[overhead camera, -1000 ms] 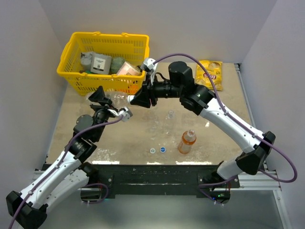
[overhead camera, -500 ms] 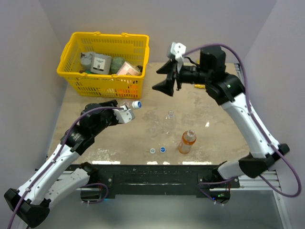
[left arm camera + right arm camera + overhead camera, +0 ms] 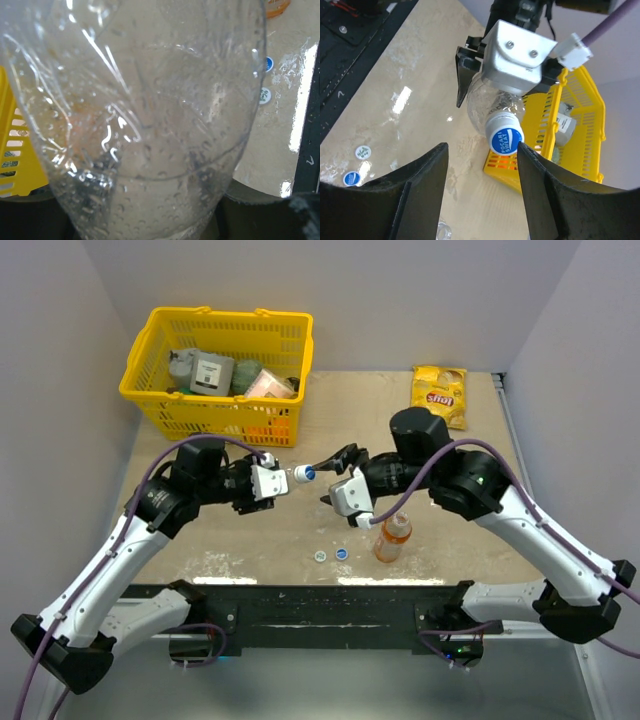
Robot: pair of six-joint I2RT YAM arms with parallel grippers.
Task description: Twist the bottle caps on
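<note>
Caps point(image 3: 342, 553) lie near orange bottle point(image 3: 393, 537), basket point(image 3: 200, 420) probably well apart.

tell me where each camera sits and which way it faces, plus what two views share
Top external: above and behind the bases, looking down on the table; left arm and right arm show from base to pincer.
Left wrist: on the left pincer, looking along the clear bottle it grips; only dark bits of itself at the bottom.
Right wrist: on the right pincer, facing the left pincer and the bottle's cap; its own fingers frame the view.
Shared: both wrist views show the yellow basket and loose blue cap.
</note>
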